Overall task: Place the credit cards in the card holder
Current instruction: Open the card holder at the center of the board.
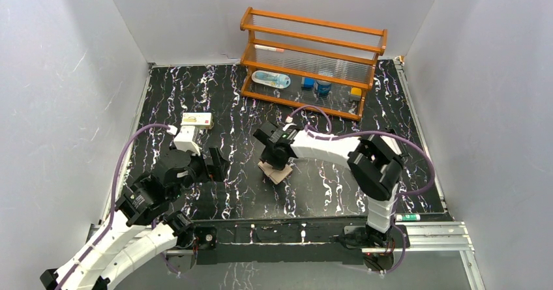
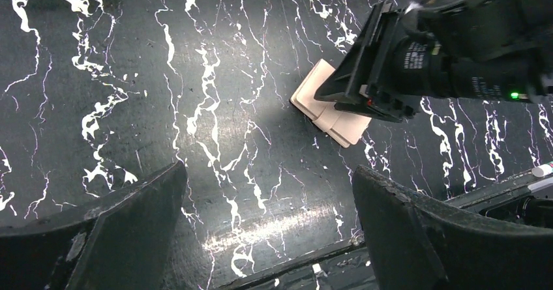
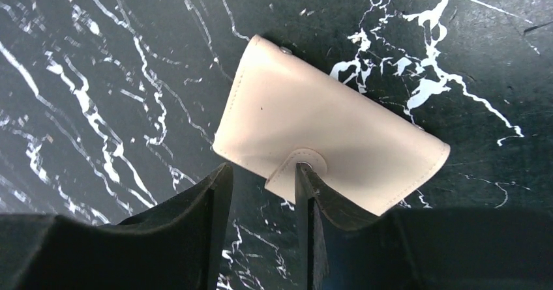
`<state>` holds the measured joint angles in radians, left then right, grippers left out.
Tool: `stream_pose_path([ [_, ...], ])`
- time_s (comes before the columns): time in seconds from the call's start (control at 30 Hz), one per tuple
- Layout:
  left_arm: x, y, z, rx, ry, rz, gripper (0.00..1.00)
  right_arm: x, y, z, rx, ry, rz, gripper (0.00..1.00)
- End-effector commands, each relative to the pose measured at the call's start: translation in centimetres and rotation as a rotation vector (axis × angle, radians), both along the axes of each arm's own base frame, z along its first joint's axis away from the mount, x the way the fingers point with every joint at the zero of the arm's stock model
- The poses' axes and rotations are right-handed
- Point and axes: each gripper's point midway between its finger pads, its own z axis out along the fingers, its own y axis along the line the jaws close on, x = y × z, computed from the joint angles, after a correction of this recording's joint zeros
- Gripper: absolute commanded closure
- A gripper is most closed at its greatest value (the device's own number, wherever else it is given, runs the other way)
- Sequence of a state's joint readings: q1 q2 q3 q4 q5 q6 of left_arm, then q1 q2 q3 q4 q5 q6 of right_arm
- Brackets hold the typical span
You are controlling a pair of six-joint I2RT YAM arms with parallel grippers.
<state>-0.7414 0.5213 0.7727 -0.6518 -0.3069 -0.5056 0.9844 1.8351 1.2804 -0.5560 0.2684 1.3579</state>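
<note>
The card holder is a tan snap wallet lying shut and flat on the black marbled table, also seen in the left wrist view. My right gripper points down over it. In the right wrist view its jaws stand partly apart at the card holder's near edge. One fingertip rests on the snap tab, and bare table shows between the fingers. My left gripper hovers wide open to the left, holding nothing. No credit cards show in any view.
A wooden rack at the back holds a light blue packet and small blue and yellow items. A white box with a red label lies left of centre. Grey walls enclose the table; a metal rail runs along the near edge.
</note>
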Motion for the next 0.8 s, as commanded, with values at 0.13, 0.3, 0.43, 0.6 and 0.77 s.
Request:
stream_pose_path([
  [0.13, 0.3, 0.7, 0.0, 0.009, -0.019, 0.035, 0.02, 0.0, -1.1, -1.0, -0.183, 0.003, -0.111, 0.50],
  [0.3, 0.3, 0.7, -0.1, 0.011, -0.017, 0.037, 0.01, -0.1, -2.0, -0.1, -0.247, -0.012, -0.146, 0.49],
  [0.43, 0.3, 0.8, -0.1, 0.011, -0.017, 0.039, 0.02, -0.2, -2.8, 0.6, -0.268, -0.013, -0.182, 0.47],
  [0.6, 0.3, 0.8, -0.2, 0.013, -0.015, 0.039, 0.01, -0.4, -2.7, -0.4, -0.264, -0.004, -0.185, 0.48],
  [0.77, 0.3, 0.8, -0.1, 0.013, -0.016, 0.043, 0.01, 0.3, -0.7, -0.9, -0.154, -0.041, -0.149, 0.52],
])
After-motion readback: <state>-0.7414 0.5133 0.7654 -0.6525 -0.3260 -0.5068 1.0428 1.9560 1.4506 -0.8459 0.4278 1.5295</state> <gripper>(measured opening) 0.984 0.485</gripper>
